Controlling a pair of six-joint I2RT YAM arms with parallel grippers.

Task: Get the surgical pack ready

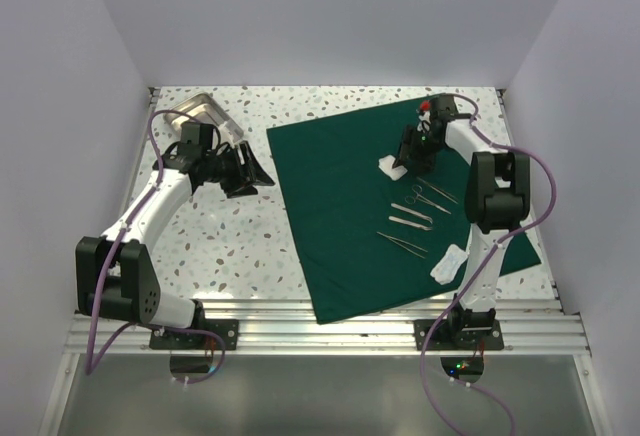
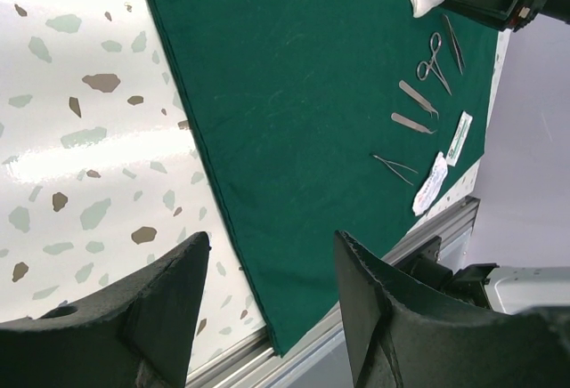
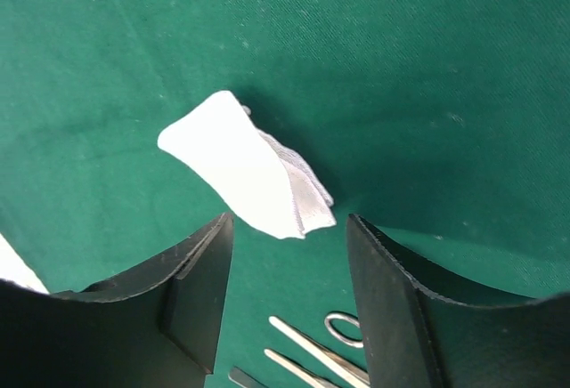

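Green matte fabric, the surgical pack [image 1: 340, 216], is being shown spread flat over the right half of a speckled terrazzo table [image 1: 230, 246], its near corner reaching the table's front edge. Steel instruments [image 1: 418, 206] are being displayed in a row on its right side, beside a white packet [image 1: 450, 264]. The right gripper [image 3: 285, 228] is being held low over the cloth, fingers spread apart, with a folded white gauze square [image 3: 245, 174] lying ungripped just ahead of the tips. The left gripper [image 2: 267, 254] is being held over bare table beside the pack's left edge, fingers parted, grasping nothing. A shiny steel tray [image 1: 200, 111] is being partly hidden behind the left arm.
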